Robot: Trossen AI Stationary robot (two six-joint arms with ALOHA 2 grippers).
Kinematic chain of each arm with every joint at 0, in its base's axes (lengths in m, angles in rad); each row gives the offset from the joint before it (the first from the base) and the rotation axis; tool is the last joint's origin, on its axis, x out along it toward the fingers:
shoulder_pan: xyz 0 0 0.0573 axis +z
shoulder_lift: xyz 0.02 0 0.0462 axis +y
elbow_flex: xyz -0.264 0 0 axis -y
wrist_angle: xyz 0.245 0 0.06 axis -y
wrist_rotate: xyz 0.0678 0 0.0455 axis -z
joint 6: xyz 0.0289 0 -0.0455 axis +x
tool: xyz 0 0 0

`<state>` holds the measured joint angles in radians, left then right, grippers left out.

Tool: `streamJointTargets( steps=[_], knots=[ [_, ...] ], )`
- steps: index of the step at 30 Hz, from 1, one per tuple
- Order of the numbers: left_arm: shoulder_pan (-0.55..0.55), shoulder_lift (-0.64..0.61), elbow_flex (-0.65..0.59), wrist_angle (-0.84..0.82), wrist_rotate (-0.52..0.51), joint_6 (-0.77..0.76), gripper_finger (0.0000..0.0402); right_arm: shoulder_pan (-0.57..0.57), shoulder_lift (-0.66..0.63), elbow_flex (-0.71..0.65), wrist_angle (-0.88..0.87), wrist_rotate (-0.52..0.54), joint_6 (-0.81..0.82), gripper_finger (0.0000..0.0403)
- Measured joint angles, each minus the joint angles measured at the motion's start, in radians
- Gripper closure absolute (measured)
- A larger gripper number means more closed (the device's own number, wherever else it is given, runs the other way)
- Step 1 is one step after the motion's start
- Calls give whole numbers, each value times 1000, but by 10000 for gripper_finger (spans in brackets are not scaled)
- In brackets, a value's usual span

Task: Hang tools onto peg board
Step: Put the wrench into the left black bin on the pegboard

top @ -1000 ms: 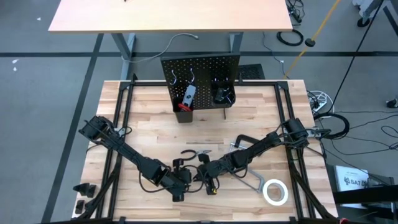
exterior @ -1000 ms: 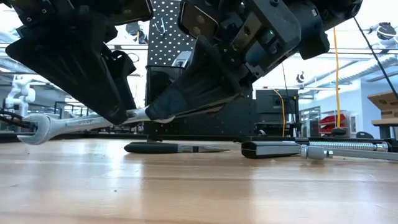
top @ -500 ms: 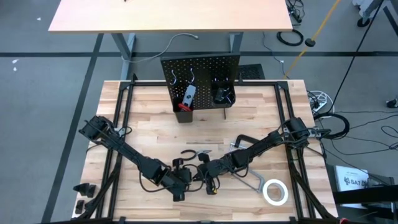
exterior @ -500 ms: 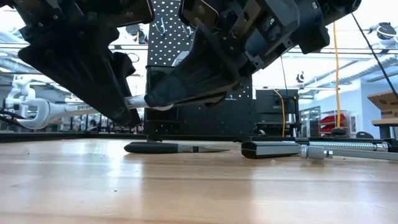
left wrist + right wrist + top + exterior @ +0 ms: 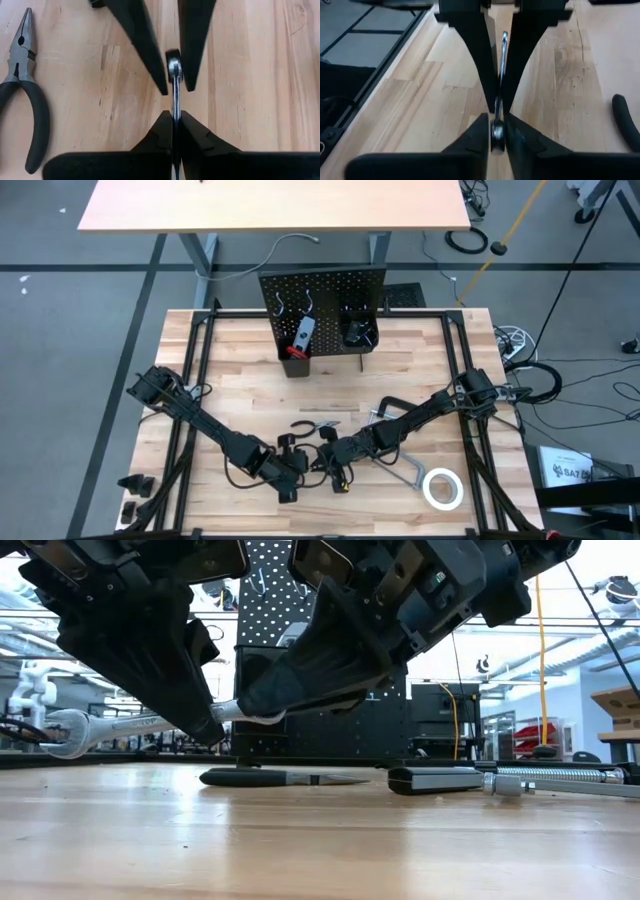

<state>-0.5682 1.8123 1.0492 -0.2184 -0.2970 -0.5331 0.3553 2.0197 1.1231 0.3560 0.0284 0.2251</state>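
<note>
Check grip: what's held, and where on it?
Silver wrench, off the table. Left gripper is shut on its shaft; right gripper is opening on its ring end.

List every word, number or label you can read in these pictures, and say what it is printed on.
"SA7": seems to read so on the white label beyond the table's right edge; the rest is blurred.
Stamped lettering on the silver wrench shank: too blurred to read.
No other text is legible.

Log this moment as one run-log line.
stage: wrench handover, in air | left gripper: shut on wrench | right gripper: opening on wrench | pliers: on table
</note>
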Motion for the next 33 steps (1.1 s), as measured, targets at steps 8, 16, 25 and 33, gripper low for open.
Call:
streamJointTargets(
  steps=[8,16,25,33],
  knots=[
    [0,0,0,-9,-4,0,394,-3,-22,1,-69,49,19,268],
    [-3,-19,0,-98,-47,18,394,-7,-188,2,-318,56,26,242],
    [-7,-166,0,-240,-176,21,394,49,-281,1,-549,237,62,248],
    [-10,-445,0,-351,-568,95,394,72,-282,-5,-627,369,85,248]
  ],
)
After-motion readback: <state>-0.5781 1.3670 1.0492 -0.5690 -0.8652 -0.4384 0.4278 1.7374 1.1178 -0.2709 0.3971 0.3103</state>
